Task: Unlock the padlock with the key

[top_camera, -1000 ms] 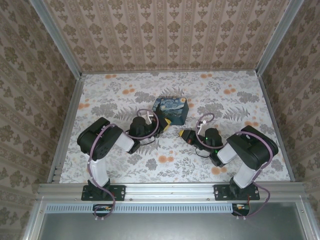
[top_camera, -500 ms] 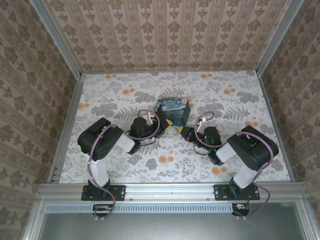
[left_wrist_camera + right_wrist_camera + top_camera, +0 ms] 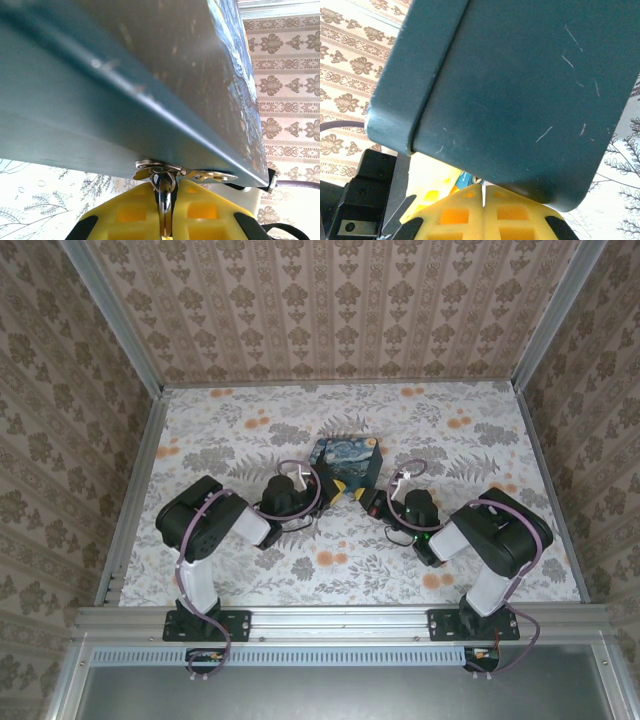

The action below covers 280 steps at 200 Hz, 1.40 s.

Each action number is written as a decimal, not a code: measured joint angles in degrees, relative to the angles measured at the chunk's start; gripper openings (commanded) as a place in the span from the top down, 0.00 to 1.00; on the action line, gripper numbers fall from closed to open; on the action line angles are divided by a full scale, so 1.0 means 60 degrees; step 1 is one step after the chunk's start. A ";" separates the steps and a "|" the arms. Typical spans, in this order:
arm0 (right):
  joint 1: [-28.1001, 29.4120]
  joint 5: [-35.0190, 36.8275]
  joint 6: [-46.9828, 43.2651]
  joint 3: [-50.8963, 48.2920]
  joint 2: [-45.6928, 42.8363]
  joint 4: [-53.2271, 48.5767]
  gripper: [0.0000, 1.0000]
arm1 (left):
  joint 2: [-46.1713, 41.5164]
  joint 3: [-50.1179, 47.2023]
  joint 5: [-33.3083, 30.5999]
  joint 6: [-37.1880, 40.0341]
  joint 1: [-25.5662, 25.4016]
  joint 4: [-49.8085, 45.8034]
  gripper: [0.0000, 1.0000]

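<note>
As the right arm closes in: the right gripper (image 3: 360, 499) has edged slightly forward and still sits just beside the left gripper (image 3: 339, 488), at the near face of the box (image 3: 347, 458).
Meaning for the task: both tools look lined up at the lock, I judge; insertion is not yet done.
Left arm: unmoved, elbow folded low, wrist reaching forward under the box's edge.
Left gripper, grip: pads clenched on a metal loop hanging from the hasp (image 3: 186, 173), which I take for the shackle of the padlock (image 3: 163, 186).
Right arm: folded likewise, wrist turned inward toward the left.
Right gripper, grip: pads pressed fully together; a pale sliver (image 3: 483, 194) shows at their seam.
The key: possibly that sliver; too small to tell.
Padlock, place: at the box's front hasp; a teal speck (image 3: 464, 176) shows from the right wrist.
</note>
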 measured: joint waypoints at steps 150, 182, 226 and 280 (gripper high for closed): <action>0.0000 0.0113 0.0142 0.0346 0.0211 -0.0124 1.00 | -0.0127 0.0000 -0.0124 -0.0044 -0.0047 -0.0033 1.00; 0.0000 0.0113 0.0087 0.0415 0.0204 -0.0306 1.00 | -0.0168 0.0000 -0.0160 -0.0146 -0.0044 -0.0127 1.00; 0.0004 0.0142 -0.0357 0.0423 -0.0200 -0.0772 1.00 | -0.0310 0.0000 -0.0080 -0.0306 -0.0047 -0.0255 1.00; 0.0346 0.0710 -0.1592 0.0433 -0.1206 -0.2029 1.00 | -0.0430 0.0000 0.0178 -0.0321 -0.0044 -0.0372 1.00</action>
